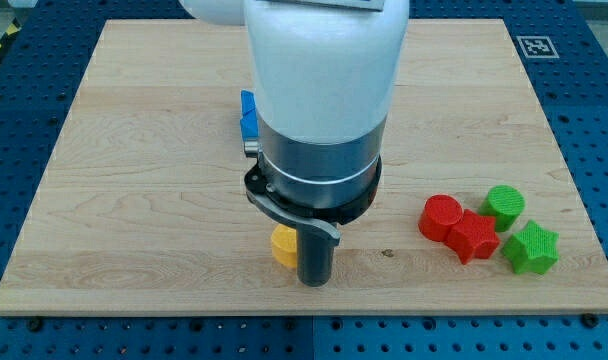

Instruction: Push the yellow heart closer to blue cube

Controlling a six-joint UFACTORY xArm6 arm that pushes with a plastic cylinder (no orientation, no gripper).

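Just my tip [313, 280] touching yellow heart [282, 245], blue cube [248, 115] beyond; no hand, no legible writing.

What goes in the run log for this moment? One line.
tip touching yellow heart's right | blue cube above, mostly hidden | push unfinished

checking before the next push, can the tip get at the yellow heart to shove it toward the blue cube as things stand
Probably yes. My tip sits right beside the yellow heart, at its right edge, nothing between them. The blue cube lies toward the view's top, mostly hidden behind the arm, so the tip would likely need to come round below the heart first.
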